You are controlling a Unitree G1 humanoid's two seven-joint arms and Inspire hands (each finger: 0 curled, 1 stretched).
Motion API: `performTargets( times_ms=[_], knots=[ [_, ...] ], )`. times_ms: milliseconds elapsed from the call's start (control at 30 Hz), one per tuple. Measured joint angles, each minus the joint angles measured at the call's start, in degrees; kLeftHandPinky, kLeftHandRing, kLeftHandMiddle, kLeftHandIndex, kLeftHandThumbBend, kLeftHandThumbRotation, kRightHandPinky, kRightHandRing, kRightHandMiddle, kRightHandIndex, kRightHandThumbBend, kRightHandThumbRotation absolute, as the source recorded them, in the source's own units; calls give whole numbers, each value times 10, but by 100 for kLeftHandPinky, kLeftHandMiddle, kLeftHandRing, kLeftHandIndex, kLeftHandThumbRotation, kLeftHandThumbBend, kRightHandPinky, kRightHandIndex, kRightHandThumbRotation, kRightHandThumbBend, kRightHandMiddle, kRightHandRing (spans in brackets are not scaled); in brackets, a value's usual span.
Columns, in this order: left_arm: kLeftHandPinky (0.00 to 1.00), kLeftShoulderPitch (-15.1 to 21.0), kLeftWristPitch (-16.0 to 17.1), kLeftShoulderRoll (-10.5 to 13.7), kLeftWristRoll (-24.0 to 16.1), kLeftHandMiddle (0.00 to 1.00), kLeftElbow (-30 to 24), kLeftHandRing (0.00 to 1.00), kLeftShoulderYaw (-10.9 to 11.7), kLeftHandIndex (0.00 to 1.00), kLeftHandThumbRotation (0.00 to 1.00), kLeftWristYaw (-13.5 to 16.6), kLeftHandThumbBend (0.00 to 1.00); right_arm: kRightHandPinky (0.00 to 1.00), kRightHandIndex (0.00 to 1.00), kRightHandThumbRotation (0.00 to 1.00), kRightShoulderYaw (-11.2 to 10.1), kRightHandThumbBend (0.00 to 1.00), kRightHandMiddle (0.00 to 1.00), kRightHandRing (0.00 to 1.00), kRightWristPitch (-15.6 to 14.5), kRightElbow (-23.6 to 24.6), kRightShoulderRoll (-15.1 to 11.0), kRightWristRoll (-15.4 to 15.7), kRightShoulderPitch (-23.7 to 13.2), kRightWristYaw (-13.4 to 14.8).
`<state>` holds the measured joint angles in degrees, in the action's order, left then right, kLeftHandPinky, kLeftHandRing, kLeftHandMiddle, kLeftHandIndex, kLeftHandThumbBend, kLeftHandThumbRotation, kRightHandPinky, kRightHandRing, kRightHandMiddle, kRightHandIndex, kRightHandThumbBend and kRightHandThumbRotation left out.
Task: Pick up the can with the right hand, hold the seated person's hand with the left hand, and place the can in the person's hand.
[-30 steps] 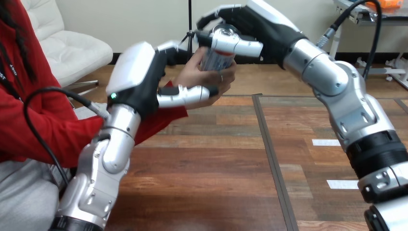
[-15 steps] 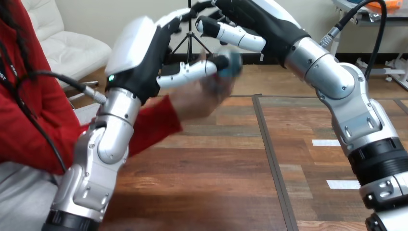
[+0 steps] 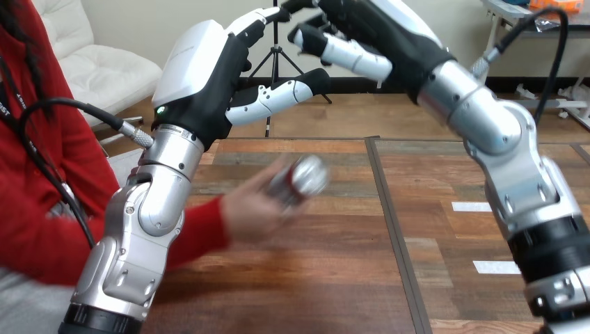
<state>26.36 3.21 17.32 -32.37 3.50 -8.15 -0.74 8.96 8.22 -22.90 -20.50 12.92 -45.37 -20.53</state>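
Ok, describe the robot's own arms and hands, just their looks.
The left hand and the right hand are black with white back shells and black-and-white jointed fingers. The left arm and right arm are silver, with rounded joints. A green light glows at the left wrist; a black cable plugs in by each wrist.

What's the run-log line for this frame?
stage: can handed over | can: in person's hand, above table | left hand: open, raised, empty | right hand: open, raised, empty
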Motion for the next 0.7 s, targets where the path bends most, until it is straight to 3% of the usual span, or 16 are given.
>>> performTargets(
  times_ms=[433,700],
  knots=[
    [60,-18,4,-1,4,87,-8,83,0,91,100,2,99,57,81,100,-7,100,76,74,1,32,2,-19,53,3],
    [59,-50,18,-6,41,85,-17,80,2,86,100,2,97,65,84,100,-17,98,78,77,18,64,2,-35,100,13]
  ],
)
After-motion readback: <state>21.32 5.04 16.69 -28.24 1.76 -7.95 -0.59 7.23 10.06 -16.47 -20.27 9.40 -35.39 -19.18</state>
